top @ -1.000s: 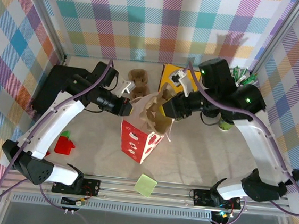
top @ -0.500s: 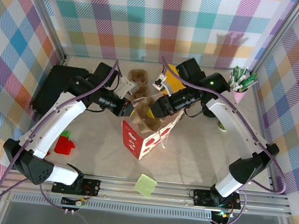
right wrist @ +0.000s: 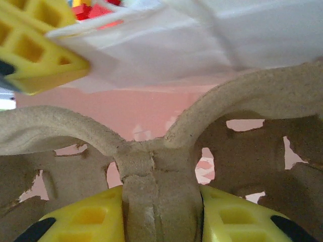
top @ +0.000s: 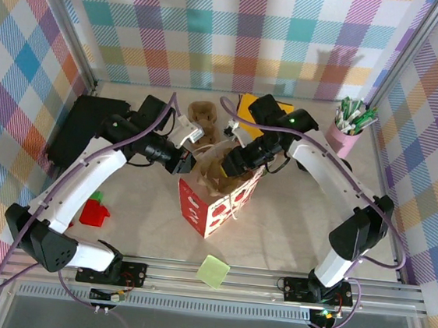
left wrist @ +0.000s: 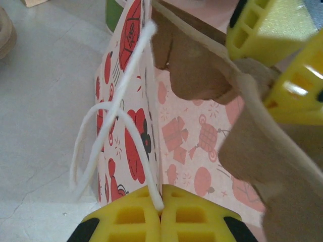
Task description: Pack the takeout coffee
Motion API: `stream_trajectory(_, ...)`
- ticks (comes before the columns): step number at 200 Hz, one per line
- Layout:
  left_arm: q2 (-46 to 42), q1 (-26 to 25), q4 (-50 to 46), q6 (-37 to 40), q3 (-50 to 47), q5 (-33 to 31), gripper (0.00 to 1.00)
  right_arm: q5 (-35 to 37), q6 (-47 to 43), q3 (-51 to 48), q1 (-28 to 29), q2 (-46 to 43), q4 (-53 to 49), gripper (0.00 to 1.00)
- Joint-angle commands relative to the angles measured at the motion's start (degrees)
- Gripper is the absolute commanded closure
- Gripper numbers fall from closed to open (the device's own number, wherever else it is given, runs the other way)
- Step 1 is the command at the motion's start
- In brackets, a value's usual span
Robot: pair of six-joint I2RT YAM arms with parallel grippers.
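A red-and-white gift bag (top: 198,209) stands mid-table. My left gripper (top: 189,159) is shut on its white cord handle (left wrist: 118,108) and rim, holding that side out (left wrist: 161,214). My right gripper (top: 233,160) is shut on the centre post of a brown pulp cup carrier (top: 216,181), which sits in the bag's mouth (right wrist: 161,212). The carrier's arches (right wrist: 242,96) spread ahead of the fingers against the pink lining. In the top view the takeout coffee is hidden. A dark green sliver (left wrist: 113,10) peeks past the bag's top edge; I cannot tell what it is.
A pink cup of pens (top: 343,136) stands back right, with a yellow item (top: 250,105) and a brown pulp piece (top: 203,114) at the back. A black box (top: 82,122) lies at left. Red blocks (top: 95,214), a green block (top: 95,196) and a lime pad (top: 213,271) lie near the front.
My right arm has swung left and lower, carrying the pulp carrier deeper into the bag's mouth and uncovering the pen cup. My left gripper has kept its hold on the bag.
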Motion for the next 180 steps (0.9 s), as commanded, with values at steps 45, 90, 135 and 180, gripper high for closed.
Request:
stream_trajectory(45, -1.6, -0.4, 2.7, 1.2, -1.5, 2.2, 1.0, 10.7, 6.4, -1.7, 1.9, 0.6, 1.8, 0.67)
stream_trajectory(90, -1.5, -0.4, 3.7, 0.4, -1.9, 1.1, 1.0, 16.9, 6.2, -2.1, 5.7, 1.8, 0.8, 0.67)
stream_trajectory(135, -2.0, -0.4, 4.4, 0.1, -2.4, 0.2, 1.0, 23.2, 4.5, -3.8, 8.1, 2.0, 0.5, 0.67)
stream_trajectory(180, -1.9, -0.3, 4.9, -0.4, -2.5, -0.4, 1.0, 26.7, 5.0, -6.5, 9.4, 1.7, 2.4, 0.67)
